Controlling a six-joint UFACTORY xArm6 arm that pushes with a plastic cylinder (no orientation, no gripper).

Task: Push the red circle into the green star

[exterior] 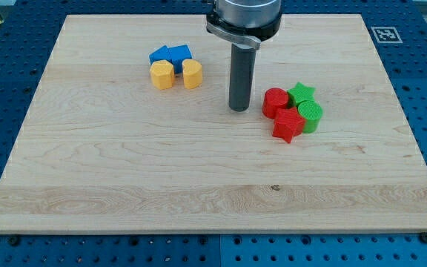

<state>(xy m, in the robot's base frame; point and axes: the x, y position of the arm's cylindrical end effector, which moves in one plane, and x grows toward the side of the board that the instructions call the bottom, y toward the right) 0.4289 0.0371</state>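
You can count the job nearly done: the red circle [275, 101] already sits touching the green star [301, 93] at the desk's [124, 178] right, my tip [239, 109] stands just left of it, and no gripper exists here.

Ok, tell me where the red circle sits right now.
The red circle sits right of the board's centre, touching the green star on its right, with my tip just to its left.
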